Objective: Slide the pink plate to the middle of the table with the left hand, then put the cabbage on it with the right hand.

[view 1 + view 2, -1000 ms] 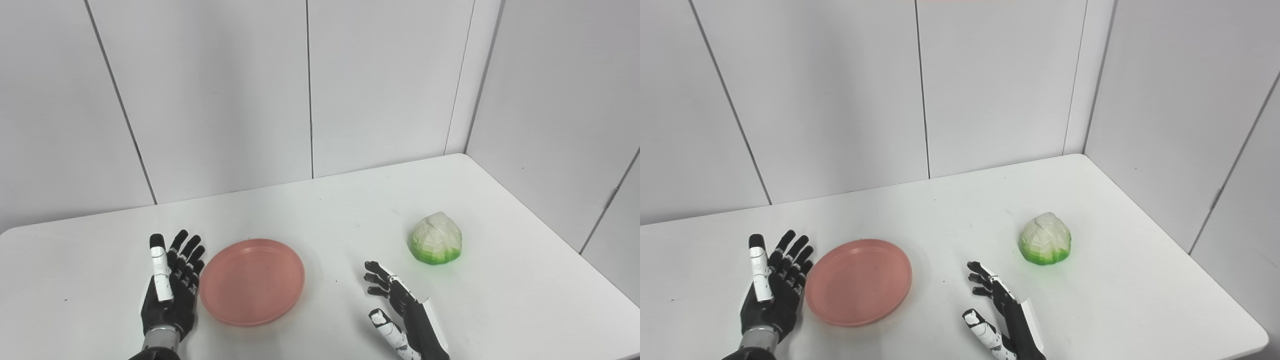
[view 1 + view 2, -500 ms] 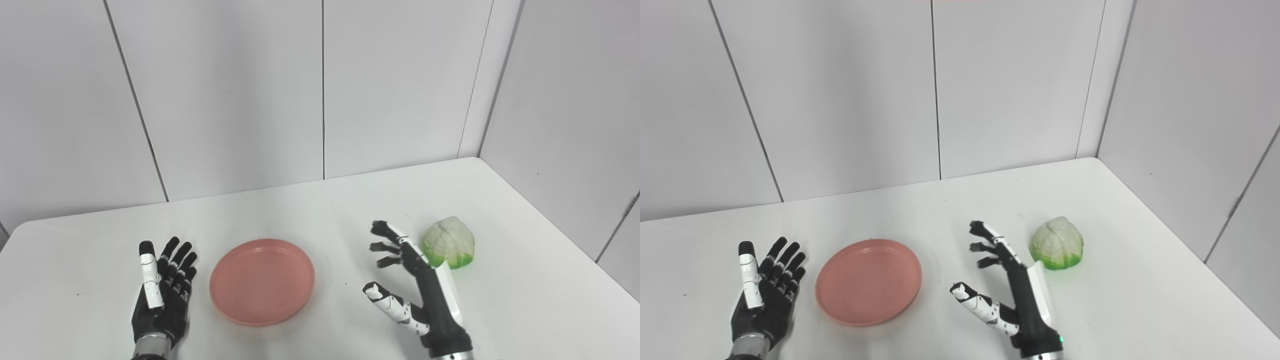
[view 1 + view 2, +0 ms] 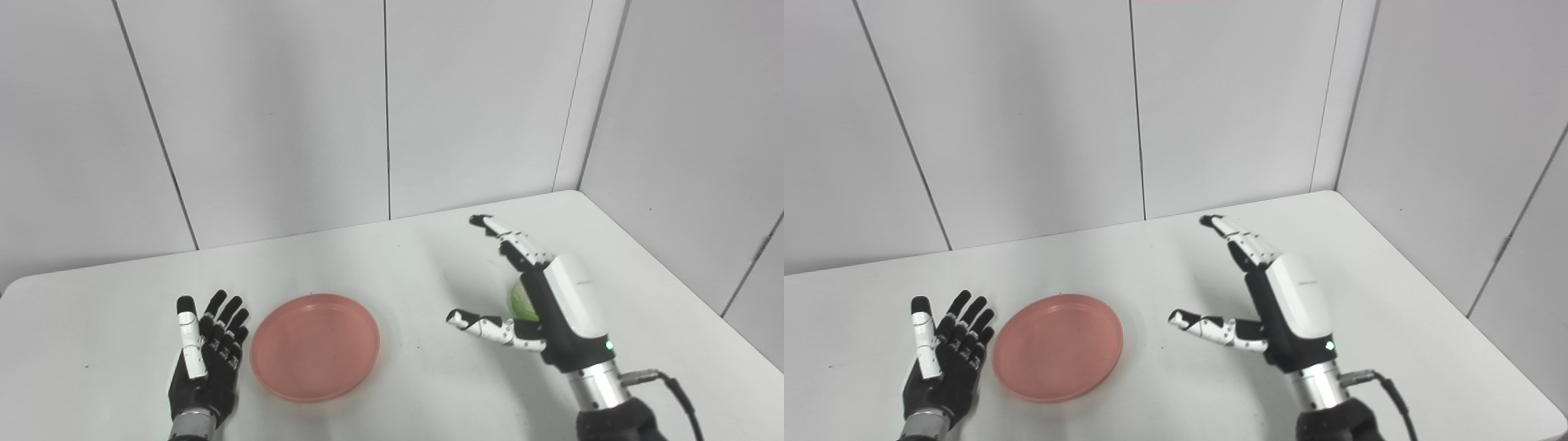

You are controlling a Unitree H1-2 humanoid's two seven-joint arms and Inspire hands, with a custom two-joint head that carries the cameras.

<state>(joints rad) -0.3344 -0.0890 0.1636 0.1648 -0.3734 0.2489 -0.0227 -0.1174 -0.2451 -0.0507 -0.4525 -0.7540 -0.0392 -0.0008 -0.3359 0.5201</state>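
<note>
The pink plate (image 3: 315, 346) lies flat on the white table (image 3: 392, 257), left of the middle. My left hand (image 3: 206, 361) rests open, palm up, just left of the plate's rim and apart from it. My right hand (image 3: 548, 300) is raised above the table with its fingers spread, open, and stands in front of the cabbage. Only a green sliver of the cabbage (image 3: 520, 301) shows past the palm in the left eye view. In the right eye view the cabbage is hidden behind my right hand (image 3: 1283, 303).
Grey wall panels close off the back and right of the table. The table's right edge (image 3: 1458, 312) runs diagonally near my right arm. A black cable (image 3: 674, 383) trails from the right wrist.
My right hand has risen and moved forward, from beside the cabbage to in front of it, now covering it. The left hand and plate have stayed put; the camera shifted slightly.
</note>
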